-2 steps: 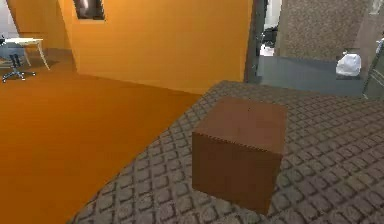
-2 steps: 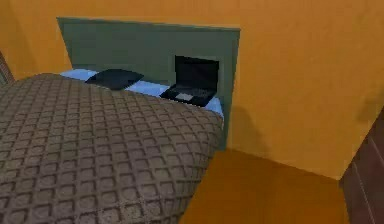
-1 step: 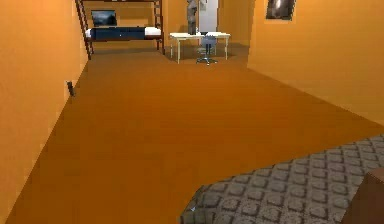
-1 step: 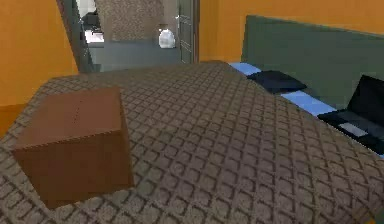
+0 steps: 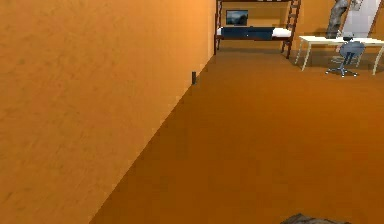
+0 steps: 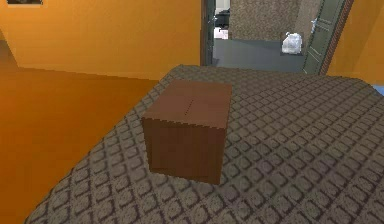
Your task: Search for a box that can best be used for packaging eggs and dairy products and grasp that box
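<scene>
**A:** Where was the box?

**B:** A closed brown cardboard box [image 6: 190,130] stood on a raised surface with a dark patterned cover [image 6: 300,150], out on the arm's side and well short of the doorway [image 6: 265,35].

**A:** And the gripper?

**B:** I couldn't tell its state.

**A:** So how should the step have been done?

**B:** I judged it best to stop the base with the box squarely in line with the arm. Then reach out slowly for a top edge, because the faces looked too broad for thin fingers.
</scene>
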Controlling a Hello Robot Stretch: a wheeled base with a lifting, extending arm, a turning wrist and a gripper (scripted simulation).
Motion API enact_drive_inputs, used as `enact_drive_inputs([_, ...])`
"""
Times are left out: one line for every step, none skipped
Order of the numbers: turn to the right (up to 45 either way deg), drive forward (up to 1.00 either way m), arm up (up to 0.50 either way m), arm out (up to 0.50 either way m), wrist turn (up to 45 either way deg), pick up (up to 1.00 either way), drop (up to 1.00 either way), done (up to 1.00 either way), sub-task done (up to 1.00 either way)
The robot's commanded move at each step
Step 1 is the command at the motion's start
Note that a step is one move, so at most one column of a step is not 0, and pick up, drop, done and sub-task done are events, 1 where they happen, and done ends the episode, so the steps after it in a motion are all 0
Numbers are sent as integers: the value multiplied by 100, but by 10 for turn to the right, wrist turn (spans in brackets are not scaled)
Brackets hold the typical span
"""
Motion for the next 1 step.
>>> enact_drive_inputs([0, 0, 50, 0, 0, 0, 0, 0, 0])
